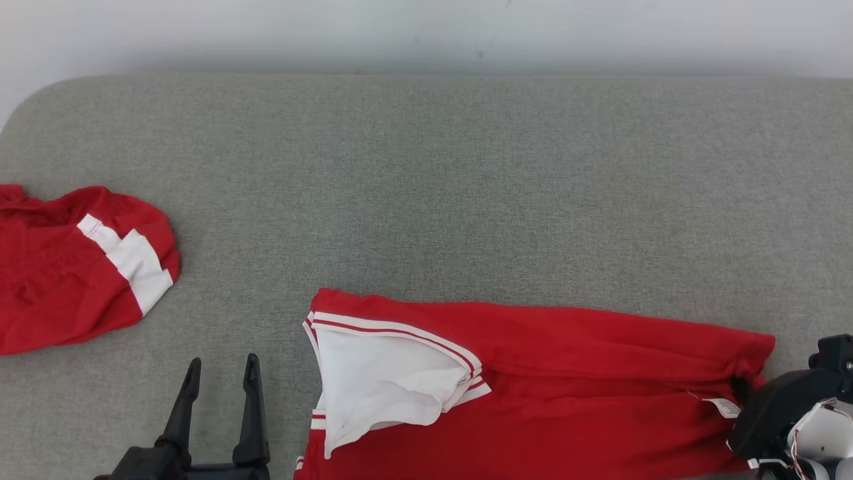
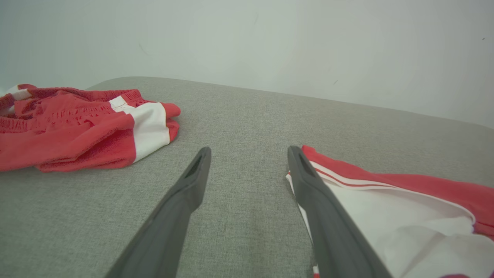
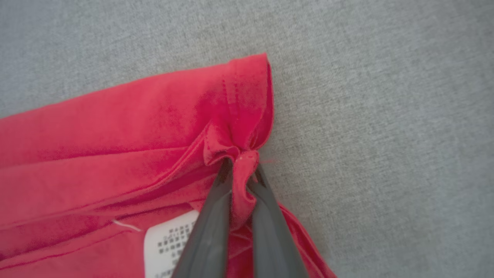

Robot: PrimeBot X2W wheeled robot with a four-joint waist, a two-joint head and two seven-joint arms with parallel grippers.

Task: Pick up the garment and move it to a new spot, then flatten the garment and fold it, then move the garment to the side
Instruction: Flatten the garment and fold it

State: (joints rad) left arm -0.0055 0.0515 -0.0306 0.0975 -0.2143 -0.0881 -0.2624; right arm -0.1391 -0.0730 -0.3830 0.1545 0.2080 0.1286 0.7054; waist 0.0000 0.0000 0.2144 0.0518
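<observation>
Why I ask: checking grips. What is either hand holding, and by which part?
The right hand pinches the red garment at a bunched edge near its label; the left hand is open, empty.

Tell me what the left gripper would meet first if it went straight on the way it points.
Probably bare grey surface: the left gripper points between the crumpled garment and the spread garment, though depth is unclear.

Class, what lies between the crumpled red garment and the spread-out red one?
Bare grey tabletop, in the head view; the open left gripper stands nearby.
</observation>
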